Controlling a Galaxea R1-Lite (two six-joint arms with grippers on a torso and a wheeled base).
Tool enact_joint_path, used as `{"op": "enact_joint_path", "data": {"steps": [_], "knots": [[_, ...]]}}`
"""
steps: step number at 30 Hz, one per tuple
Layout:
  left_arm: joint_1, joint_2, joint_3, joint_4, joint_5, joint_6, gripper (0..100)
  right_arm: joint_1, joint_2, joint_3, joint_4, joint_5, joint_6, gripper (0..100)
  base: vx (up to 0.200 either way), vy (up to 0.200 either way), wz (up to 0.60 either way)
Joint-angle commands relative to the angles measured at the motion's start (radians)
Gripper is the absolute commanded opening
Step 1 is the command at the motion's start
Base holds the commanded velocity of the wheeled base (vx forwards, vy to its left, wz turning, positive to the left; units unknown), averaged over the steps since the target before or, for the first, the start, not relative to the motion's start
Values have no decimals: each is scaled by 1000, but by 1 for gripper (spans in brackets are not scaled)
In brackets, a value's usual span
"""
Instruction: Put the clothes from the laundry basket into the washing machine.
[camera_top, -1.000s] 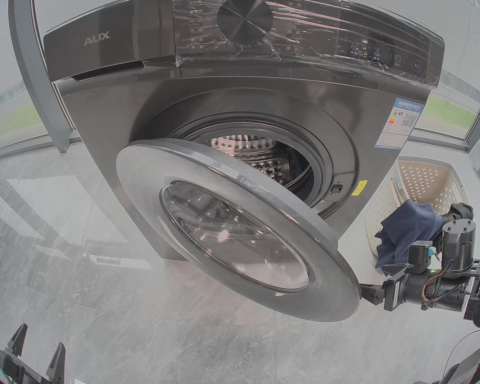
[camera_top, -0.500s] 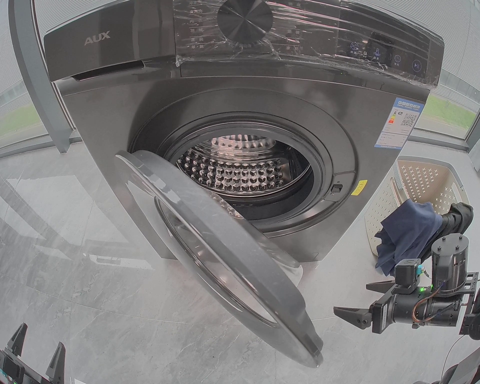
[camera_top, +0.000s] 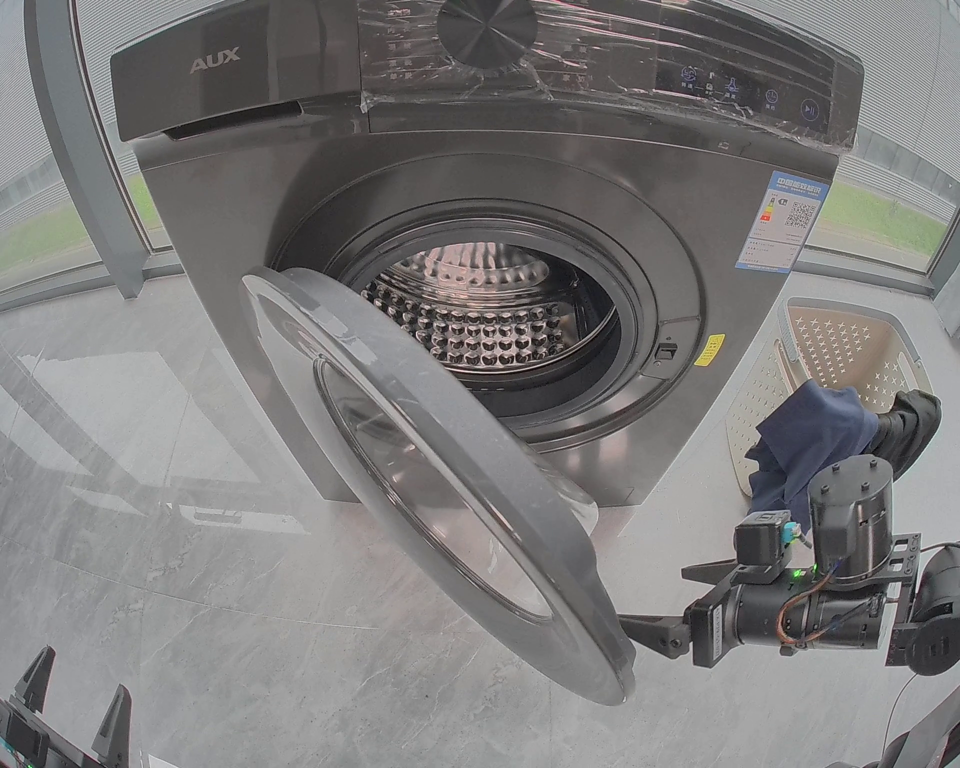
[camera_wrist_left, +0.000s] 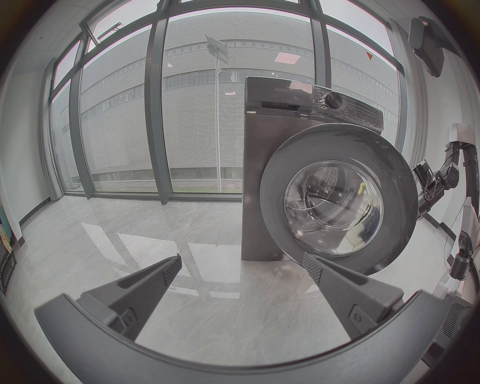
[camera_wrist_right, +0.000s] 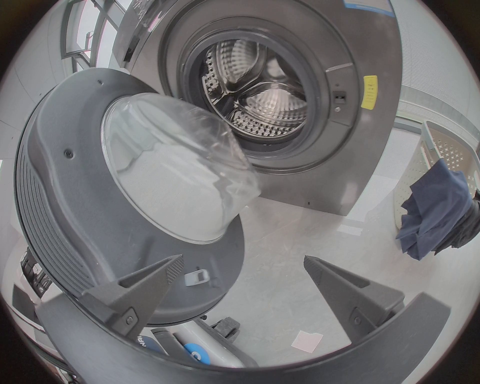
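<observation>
Clothes (camera_top: 808, 440): dark blue bundle over laundry basket (camera_top: 850, 330) rim, just right of washing machine (camera_top: 480, 160). Machine door (camera_top: 440, 470) open, drum bare. Right gripper (camera_top: 655, 600): fingers apart, empty, low before the machine. Step judged: door-opening still under way; next calls for pushing door wider

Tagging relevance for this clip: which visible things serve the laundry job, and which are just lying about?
Job: washing machine, open door, drum, laundry basket, blue garment, dark garment, right gripper.
Lying about: paper scrap, window frames.
</observation>
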Motion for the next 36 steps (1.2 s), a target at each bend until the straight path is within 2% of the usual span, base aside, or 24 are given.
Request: {"op": "enact_joint_path", "data": {"steps": [1,4,10,11,13,15,16,20,23,28,33,34,36], "knots": [[0,-8,15,0,0,-1,100,71,30,-8,0,7,11,100,0,0,0],[0,-8,15,0,0,-1,100,102,16,9,0,10,15,100,0,0,0],[0,-8,15,0,0,2,100,62,-24,0,-2,-4,47,100,0,0,0],[0,-8,15,0,0,2,100,10,-16,-20,-2,-7,50,100,0,0,0],[0,-8,15,0,0,2,100,-38,-5,-48,-2,-7,47,100,0,0,0],[0,-8,15,0,0,2,100,-52,13,-66,-2,-9,47,100,0,0,0],[0,-8,15,0,0,1,100,-59,64,-112,-2,-21,50,100,0,0,0],[-1,-8,15,0,0,1,100,-67,153,-190,-2,-78,55,100,0,0,0],[0,-8,15,0,0,1,100,-84,220,-256,-2,-84,55,100,0,0,0],[-1,-8,15,0,0,1,100,-82,286,-322,-2,-84,53,100,0,0,0],[0,-8,15,0,0,1,100,-58,297,-313,-2,-81,53,100,0,0,0],[0,-8,15,0,0,1,100,-21,295,-295,-2,-75,57,100,0,0,0],[0,-8,15,0,0,1,100,2,289,-285,-2,-73,58,100,0,0,0]]}}
